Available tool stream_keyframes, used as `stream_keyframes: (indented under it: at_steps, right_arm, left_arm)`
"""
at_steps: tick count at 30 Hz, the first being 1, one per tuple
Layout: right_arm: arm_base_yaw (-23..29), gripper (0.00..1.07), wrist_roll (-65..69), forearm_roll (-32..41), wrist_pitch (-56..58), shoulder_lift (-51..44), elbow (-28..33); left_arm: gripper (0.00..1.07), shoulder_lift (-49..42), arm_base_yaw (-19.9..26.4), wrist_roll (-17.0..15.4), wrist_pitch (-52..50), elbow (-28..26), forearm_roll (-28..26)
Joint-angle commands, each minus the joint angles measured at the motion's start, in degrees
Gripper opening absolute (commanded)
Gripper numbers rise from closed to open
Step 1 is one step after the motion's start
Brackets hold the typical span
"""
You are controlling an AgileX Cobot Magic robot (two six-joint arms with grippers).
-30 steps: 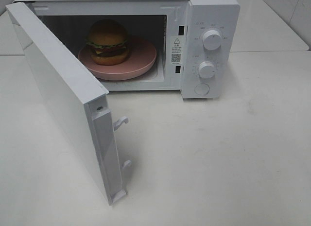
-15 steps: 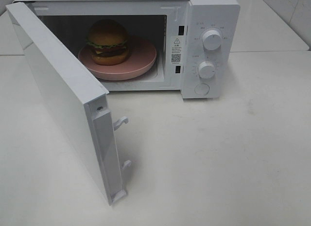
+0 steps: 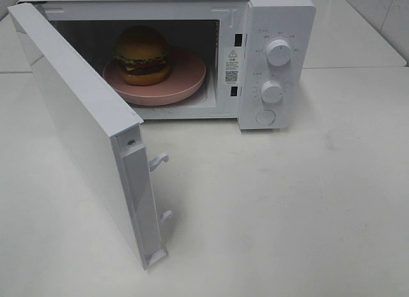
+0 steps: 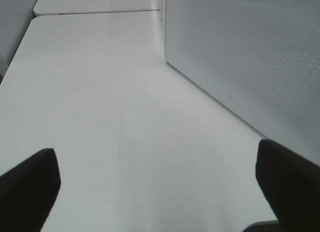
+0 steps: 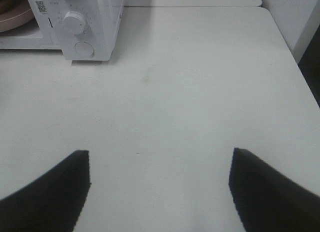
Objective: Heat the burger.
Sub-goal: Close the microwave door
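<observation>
The burger (image 3: 142, 54) sits on a round pink plate (image 3: 185, 80) inside the white microwave (image 3: 281, 16), whose door (image 3: 83, 124) stands swung wide open toward the front left. Neither arm shows in the exterior high view. In the left wrist view my left gripper (image 4: 155, 184) is open over bare table, with the door's perforated face (image 4: 250, 57) close beside it. In the right wrist view my right gripper (image 5: 160, 184) is open and empty above the table, well back from the microwave's control panel (image 5: 80, 27); an edge of the pink plate (image 5: 12, 20) shows there.
Two knobs (image 3: 278, 52) (image 3: 271, 91) and a round button (image 3: 265, 117) are on the microwave's right panel. Two latch hooks (image 3: 160, 160) stick out of the door's edge. The white table (image 3: 287, 207) spreads in front and to the right.
</observation>
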Motion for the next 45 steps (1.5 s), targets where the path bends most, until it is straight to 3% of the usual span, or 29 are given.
stream_keyframes:
  at_steps: [1,45]
  right_arm:
    - [-0.4,0.76,-1.26,0.46,0.11,-1.66,0.0]
    - [-0.4,0.76,-1.2,0.46,0.11,-1.66,0.0]
  left_arm:
    - [1.0,-0.63,-0.06,-0.11,-0.52,0.0,0.06]
    - [1.0,-0.63,-0.06,-0.29,-0.52,0.0,0.11]
